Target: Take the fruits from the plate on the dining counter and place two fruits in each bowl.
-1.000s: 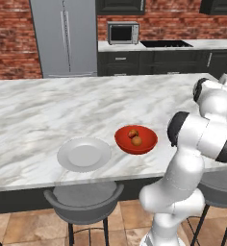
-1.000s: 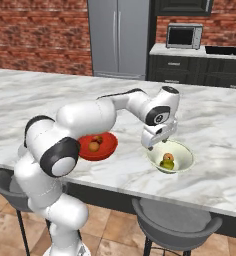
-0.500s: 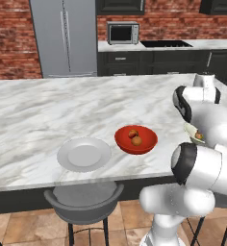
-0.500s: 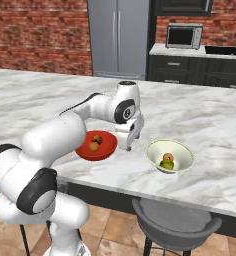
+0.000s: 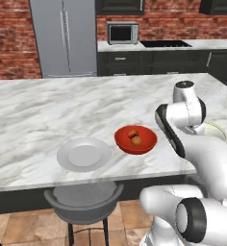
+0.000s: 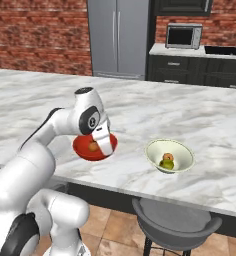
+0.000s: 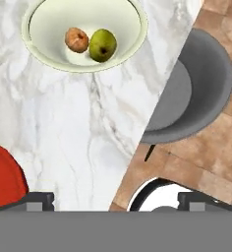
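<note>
The plate (image 5: 83, 154) on the dining counter (image 5: 48, 110) lies bare; 2 orange fruits (image 5: 134, 137) sit in the red bowl (image 5: 136, 140), and the pale bowl (image 7: 83, 34) holds 1 orange-brown fruit (image 7: 76, 40) touching 1 yellow-green fruit (image 7: 102, 45). The gripper (image 7: 115, 201) hangs spread wide and empty above bare marble between the bowls. These fruits look light, firm and prone to roll, so any regrasp should pinch across the middle.

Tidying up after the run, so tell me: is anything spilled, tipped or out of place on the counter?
Nothing stands out. Two fruits sit in the red bowl, two in the pale bowl, and the plate lies flat.
</note>
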Available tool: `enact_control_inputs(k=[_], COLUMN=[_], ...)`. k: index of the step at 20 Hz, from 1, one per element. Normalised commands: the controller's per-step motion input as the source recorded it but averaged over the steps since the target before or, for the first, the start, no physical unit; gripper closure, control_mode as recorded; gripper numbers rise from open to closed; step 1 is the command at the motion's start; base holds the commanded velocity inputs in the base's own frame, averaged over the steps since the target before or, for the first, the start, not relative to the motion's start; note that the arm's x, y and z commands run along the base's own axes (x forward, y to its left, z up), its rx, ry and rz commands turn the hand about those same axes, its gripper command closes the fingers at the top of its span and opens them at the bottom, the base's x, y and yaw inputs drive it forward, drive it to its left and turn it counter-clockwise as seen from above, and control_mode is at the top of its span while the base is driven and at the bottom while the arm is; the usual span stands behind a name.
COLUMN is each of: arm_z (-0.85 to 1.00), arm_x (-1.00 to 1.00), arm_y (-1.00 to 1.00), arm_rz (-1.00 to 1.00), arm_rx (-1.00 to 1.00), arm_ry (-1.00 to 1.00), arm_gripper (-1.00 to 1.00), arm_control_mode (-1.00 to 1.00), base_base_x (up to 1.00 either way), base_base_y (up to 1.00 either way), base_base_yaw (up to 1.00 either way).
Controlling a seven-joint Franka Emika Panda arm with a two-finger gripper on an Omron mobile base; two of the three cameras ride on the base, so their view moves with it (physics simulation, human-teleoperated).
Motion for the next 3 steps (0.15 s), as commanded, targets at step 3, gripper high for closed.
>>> enact_control_inputs(k=[3], arm_z=[0.16], arm_x=[-0.32], arm_y=[0.52], arm_rz=[0.83], arm_rx=[-0.07], arm_ry=[0.12], arm_gripper=[-1.00], arm_control_mode=[-1.00], base_base_x=[0.00], base_base_y=[0.00], base_base_yaw=[0.00])
